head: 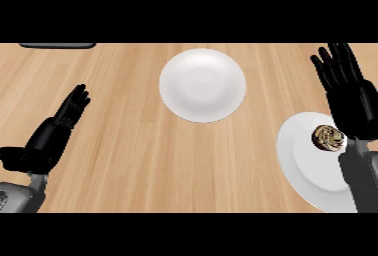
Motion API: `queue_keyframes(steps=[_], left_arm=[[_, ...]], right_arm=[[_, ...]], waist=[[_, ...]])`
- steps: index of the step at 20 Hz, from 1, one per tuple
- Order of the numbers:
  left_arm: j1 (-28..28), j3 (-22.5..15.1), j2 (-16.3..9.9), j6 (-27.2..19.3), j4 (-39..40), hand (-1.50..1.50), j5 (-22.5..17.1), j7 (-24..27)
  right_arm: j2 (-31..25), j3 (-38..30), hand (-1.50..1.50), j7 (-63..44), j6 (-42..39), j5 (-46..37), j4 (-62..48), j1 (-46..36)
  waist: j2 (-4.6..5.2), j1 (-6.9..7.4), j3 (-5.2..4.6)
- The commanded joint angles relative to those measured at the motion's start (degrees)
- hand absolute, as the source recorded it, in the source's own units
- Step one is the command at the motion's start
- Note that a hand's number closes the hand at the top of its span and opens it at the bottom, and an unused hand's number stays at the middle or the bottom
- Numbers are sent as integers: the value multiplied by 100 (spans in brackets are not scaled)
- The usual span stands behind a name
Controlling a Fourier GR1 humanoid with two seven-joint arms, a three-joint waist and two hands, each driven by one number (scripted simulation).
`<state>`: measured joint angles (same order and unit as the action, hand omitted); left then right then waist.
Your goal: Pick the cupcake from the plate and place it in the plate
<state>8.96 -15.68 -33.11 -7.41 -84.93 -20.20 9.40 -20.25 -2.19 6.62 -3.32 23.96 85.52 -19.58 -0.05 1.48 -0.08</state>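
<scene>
Two white plates (pixel 202 85) (pixel 306 170), one cupcake (pixel 328 137), and two black hands (pixel 55 132) (pixel 351 95) are present.

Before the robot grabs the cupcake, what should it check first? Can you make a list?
1. Cupcake sits on the right plate: ok.
2. Center plate has nothing on it, ready to receive: ok.
3. Right hand is open, fingers straight, beside the cupcake and holding nothing: ok.
4. Left hand rests open at the left, away from both plates: ok.
5. Wooden counter between the two plates shows nothing in the way: ok.
6. Whether the right hand is low enough to grasp: cannot tell.
</scene>
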Motion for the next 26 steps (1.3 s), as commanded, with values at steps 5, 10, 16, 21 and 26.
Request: queue_keyframes(steps=[5, 10, 16, 21, 26], left_arm=[[-120, 256, 328, -644, 290, 0, -42, -708], [-105, 164, 539, -711, 482, 0, -147, -982], [266, 155, 521, -611, 585, 0, -141, -1446], [111, 123, 672, -662, 557, 0, 18, -1310], [107, 271, 708, -541, 593, 0, 63, -1295]], right_arm=[[-1432, -639, 150, 600, -2853, 761, -1660, 285], [-1511, -1340, -150, 1922, -1375, -451, -2339, 468], [-1949, -729, -150, 4223, -2666, -1712, -3822, 745], [-2344, -279, -150, 4915, -2304, -2662, -4459, 366], [-2578, -49, -150, 5117, -2032, -3195, -5166, -251]], waist=[[89, -59, 38], [168, -131, 67], [110, 16, 49], [59, 7, 28], [45, -18, 20]])
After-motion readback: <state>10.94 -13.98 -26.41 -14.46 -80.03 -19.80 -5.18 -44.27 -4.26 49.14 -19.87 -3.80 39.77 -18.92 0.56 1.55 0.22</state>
